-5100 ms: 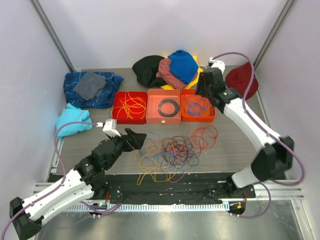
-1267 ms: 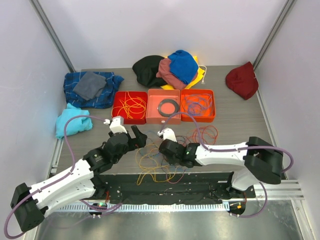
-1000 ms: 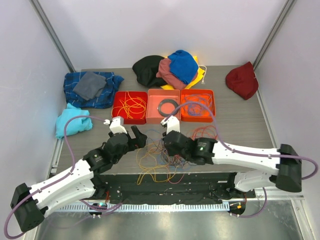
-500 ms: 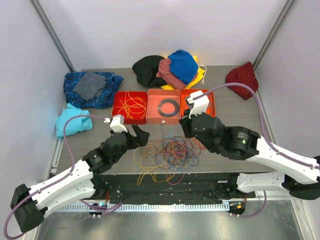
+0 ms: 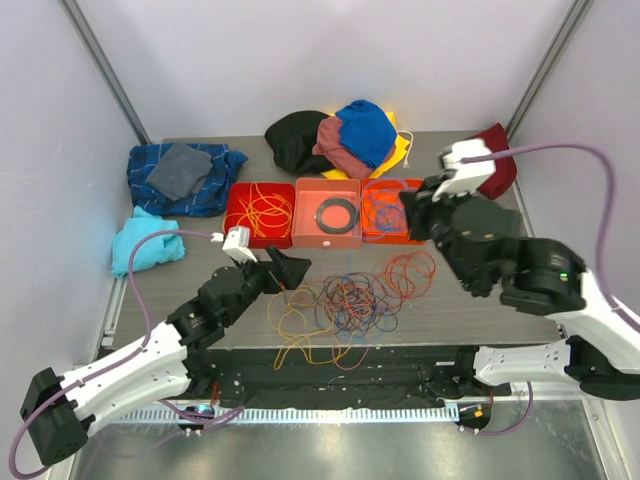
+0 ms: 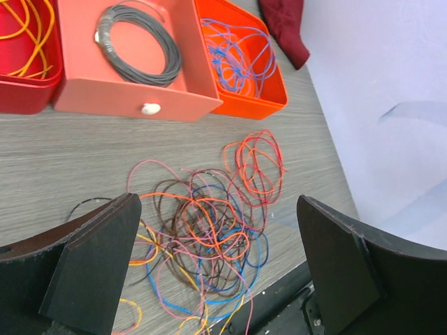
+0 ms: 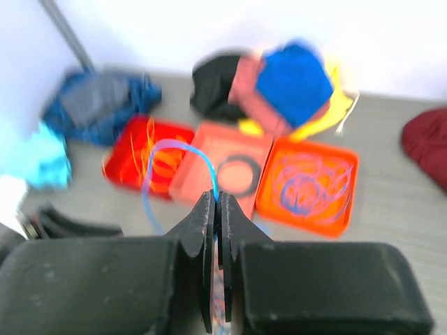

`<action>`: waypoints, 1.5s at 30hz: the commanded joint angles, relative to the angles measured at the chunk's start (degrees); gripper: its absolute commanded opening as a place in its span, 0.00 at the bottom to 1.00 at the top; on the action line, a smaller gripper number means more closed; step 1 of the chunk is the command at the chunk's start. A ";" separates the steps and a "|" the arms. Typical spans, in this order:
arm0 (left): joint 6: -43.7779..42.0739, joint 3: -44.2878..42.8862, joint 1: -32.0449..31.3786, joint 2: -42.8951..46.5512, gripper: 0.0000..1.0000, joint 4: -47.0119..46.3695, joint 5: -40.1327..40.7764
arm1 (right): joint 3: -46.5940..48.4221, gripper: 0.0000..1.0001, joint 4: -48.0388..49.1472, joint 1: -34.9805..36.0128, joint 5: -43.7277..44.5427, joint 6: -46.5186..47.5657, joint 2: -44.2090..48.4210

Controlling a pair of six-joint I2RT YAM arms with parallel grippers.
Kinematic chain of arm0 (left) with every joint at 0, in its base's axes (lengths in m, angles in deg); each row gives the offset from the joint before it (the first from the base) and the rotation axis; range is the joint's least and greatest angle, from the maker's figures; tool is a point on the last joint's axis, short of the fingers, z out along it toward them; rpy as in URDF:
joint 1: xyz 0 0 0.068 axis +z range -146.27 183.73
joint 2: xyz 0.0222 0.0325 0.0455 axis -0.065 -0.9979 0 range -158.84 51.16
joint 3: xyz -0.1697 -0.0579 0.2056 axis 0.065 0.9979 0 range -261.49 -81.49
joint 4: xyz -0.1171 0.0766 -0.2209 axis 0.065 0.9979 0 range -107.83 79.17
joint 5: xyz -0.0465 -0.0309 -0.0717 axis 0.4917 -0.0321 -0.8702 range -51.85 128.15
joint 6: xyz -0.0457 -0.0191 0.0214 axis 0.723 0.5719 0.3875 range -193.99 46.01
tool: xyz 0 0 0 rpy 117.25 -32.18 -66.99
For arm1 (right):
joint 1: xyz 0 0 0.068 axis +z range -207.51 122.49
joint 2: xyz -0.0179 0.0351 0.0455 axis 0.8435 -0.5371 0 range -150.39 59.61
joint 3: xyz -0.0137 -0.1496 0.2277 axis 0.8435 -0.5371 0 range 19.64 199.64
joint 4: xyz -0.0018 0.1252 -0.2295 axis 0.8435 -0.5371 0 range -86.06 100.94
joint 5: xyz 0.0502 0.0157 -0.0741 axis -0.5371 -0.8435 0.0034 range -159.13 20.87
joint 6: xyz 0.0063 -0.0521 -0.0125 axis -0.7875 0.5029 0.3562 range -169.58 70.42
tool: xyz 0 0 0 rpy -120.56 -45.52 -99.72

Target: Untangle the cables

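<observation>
A tangle of thin cables (image 5: 345, 300) in orange, blue, red, brown and yellow lies on the table's near middle. It also shows in the left wrist view (image 6: 209, 223). My left gripper (image 5: 287, 268) is open and empty at the tangle's left edge, with its fingers (image 6: 98, 258) wide apart above the tangle. My right gripper (image 5: 413, 214) is raised high over the orange tray (image 5: 424, 236). In the right wrist view it (image 7: 218, 201) is shut on a thin blue cable (image 7: 149, 174) that loops up and to the left of the jaws.
Three trays stand in a row behind the tangle. A red one (image 5: 233, 225) holds orange and yellow cables, a middle one (image 5: 327, 238) holds a black ring (image 5: 337, 212), and the orange one holds blue cables. Clothes lie at the back (image 5: 340, 135), left (image 5: 185, 175) and right (image 5: 497, 160).
My right arm has lifted from the tangle and swung back and right toward the orange tray, shut on a blue cable. My left gripper has edged a little toward the tangle.
</observation>
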 commanded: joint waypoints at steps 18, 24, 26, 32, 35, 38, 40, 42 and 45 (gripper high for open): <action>2.10 0.76 0.13 -3.89 0.99 -4.94 -4.97 | 7.55 0.01 5.50 -15.26 0.75 7.52 -4.55; -0.54 1.55 0.13 9.13 1.00 6.74 2.42 | 2.88 0.01 5.76 -37.00 -20.98 1.01 -11.03; -0.81 1.64 0.13 13.35 1.00 9.21 4.26 | 2.08 0.01 7.87 -39.56 -23.99 0.04 -13.33; -1.25 2.87 0.13 20.82 1.00 15.29 6.91 | 1.90 0.01 13.06 -43.08 -26.20 -1.20 -20.80; -1.51 3.75 0.13 23.03 1.00 16.43 8.05 | 2.70 0.01 14.37 -44.22 -25.49 -1.11 -24.06; -1.42 4.02 0.13 24.09 1.00 17.74 8.84 | 2.61 0.01 15.69 -45.54 -25.67 -1.28 -25.99; -1.34 4.02 0.21 24.79 1.00 18.36 8.84 | 2.61 0.01 16.13 -46.16 -25.49 -1.20 -26.78; -1.16 4.02 0.13 25.40 1.00 19.06 8.93 | 2.61 0.01 16.40 -46.34 -25.49 -1.28 -27.49; -0.63 4.80 0.13 26.02 1.00 19.24 8.93 | 2.52 0.01 16.66 -46.34 -25.67 -1.29 -28.02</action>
